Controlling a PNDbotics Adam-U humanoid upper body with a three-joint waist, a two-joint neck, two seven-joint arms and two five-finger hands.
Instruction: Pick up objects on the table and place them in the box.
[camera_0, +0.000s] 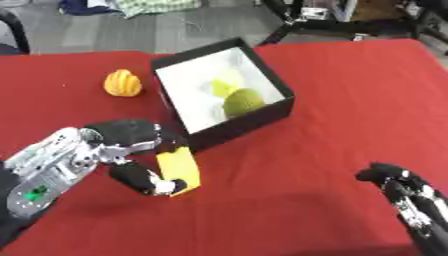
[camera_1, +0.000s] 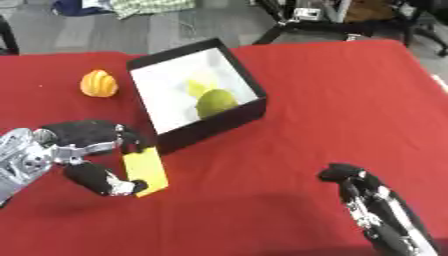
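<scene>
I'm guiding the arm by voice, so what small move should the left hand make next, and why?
Probably lift the left hand up and over the box wall. It pinches the yellow block just beside the box's near corner, low over the red cloth, so the block must clear the rim before release.

Even, bright overhead light; the box (camera_0: 262, 112) interior glares white, soft shadows fall lower left under the left hand (camera_0: 131, 150) (everything slightly blurred).

A red cloth-covered table (camera_0: 350, 90) stands on grey floor (camera_0: 131, 32), with black metal stands (camera_0: 297, 20) beyond
</scene>
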